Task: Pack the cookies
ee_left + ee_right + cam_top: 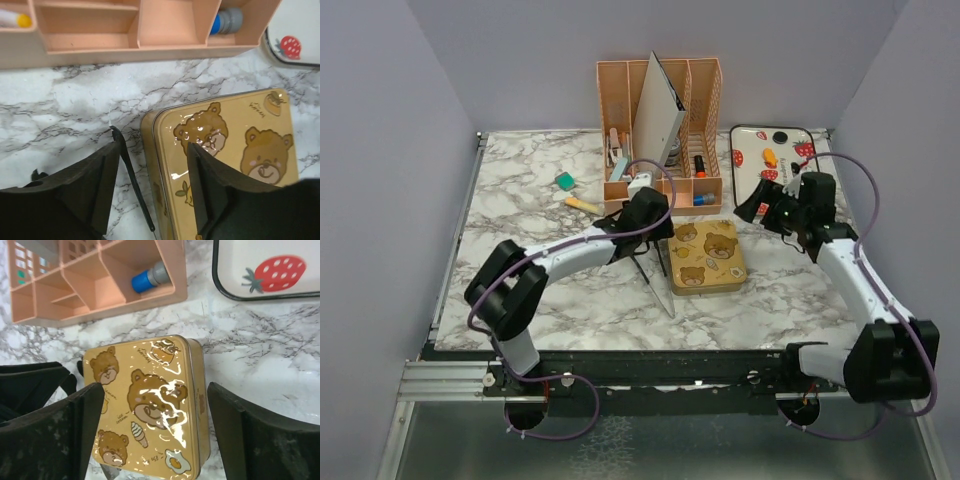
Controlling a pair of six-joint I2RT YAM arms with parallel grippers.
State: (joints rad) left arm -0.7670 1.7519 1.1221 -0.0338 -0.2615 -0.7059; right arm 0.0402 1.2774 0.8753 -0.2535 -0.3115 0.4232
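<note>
Small orange-yellow cookie piece or pieces (count unclear) and one round black cookie on white strawberry-printed tray [752,140], far right of marble table [520,200].
Partly open, empty jaws on left gripper [155,146], astride left edge of square golden bear-printed tin [235,120]; contact unclear.
Wide-open, empty jaws on right gripper [155,390], above same tin.

Lab booth (plain walls [390,120]), marble tabletop [520,205]
</note>
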